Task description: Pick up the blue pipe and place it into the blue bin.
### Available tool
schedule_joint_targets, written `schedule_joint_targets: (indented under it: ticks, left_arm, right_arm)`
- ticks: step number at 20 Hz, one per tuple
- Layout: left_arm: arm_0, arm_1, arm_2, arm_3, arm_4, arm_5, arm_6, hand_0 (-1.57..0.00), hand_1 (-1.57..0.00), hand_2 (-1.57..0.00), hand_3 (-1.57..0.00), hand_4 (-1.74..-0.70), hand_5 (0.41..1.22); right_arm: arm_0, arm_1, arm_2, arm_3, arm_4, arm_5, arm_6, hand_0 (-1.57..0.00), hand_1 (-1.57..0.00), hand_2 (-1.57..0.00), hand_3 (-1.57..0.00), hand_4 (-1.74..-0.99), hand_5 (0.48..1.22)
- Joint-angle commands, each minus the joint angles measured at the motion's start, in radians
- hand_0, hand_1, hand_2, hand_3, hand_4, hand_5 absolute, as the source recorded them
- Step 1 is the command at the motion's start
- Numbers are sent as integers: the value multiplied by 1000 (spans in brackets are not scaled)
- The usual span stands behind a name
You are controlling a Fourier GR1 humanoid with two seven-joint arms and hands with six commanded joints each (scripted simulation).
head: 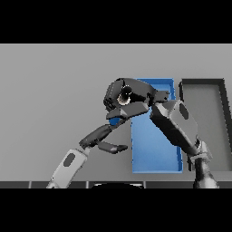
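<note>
Pipe [115, 121] mostly hidden, axis unclear | right hand [129, 97] apparently curled round it | left hand [105, 140] relaxed, empty

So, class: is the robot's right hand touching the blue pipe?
Touching. In the head view, the right hand is curled around the blue pipe, whose end shows just below the fingers, at the left edge of the blue bin.

The table [54, 90] looks matt grey and smooth; the blue bin [154, 149] smooth, plastic-like; the right hand [129, 97] dark and faintly glossy.
</note>
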Motion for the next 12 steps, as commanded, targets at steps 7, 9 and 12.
schedule_joint_targets:
  ticks: [7, 9, 12]
  left_arm:
    - [-14, 6, 5, -13, -6, 5, 16, 0, 0, 1, 1, -890, 485]
    - [-7, 18, 13, -7, -2, -2, 4, 1, 1, 1, 1, -887, 483]
    - [-19, 16, 18, -2, -4, 0, 0, 1, 1, 1, 1, -881, 482]
  right_arm:
    - [-130, -114, -94, 284, 117, -137, -41, -1571, -1571, -1571, -1571, -1498, 1221]
    - [-104, -135, -105, 368, 137, -129, -42, -1571, -1571, -1571, -1571, -1498, 1221]
    - [-39, -136, -97, 473, 184, -138, -50, -1571, -1571, -1571, -1571, -1499, 1221]
